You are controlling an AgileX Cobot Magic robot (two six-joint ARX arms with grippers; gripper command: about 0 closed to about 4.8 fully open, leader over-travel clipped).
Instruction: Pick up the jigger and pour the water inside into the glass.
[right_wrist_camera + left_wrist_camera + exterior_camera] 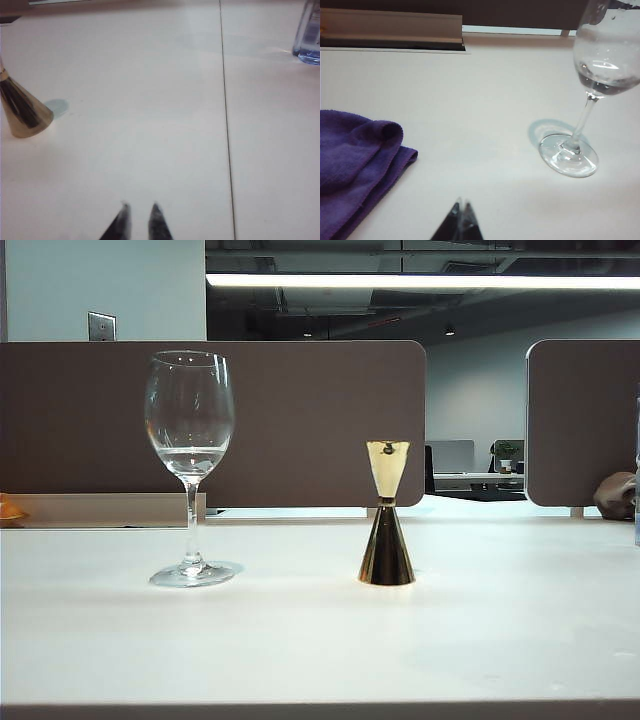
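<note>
A: Where does your jigger (386, 515) stand?

B: Upright on the white desk (320, 640), toward the right of the exterior view, well apart from the glass (190, 465) on the left. Nothing touches it. In the right wrist view you see only its lower cone (22, 112), off to one side of the tips.

A: And the glass?

B: It stands on its foot, with a little clear water (190, 457) already low in the bowl. Whether the jigger's top cup holds any water you cannot tell from here.

A: Which step are you at?

B: By my reading, the very first: the pick-up has not begun. Neither arm shows in the exterior view at all.

A: What of the right tool (139, 220)?

B: Its two dark tips stand a narrow gap apart, nearly clenched, grasping nothing, over bare desk. A clear bottle (309, 35) sits at the far edge of that view.

A: The left tool (461, 220)?

B: Its tips meet, clenched on nothing, with a purple cloth (355, 165) to one side and the glass's foot to the other.

A: So your next move?

B: I'd say spread the right tool wider, swing it toward the jigger's waist, and close there without tipping it.
</note>
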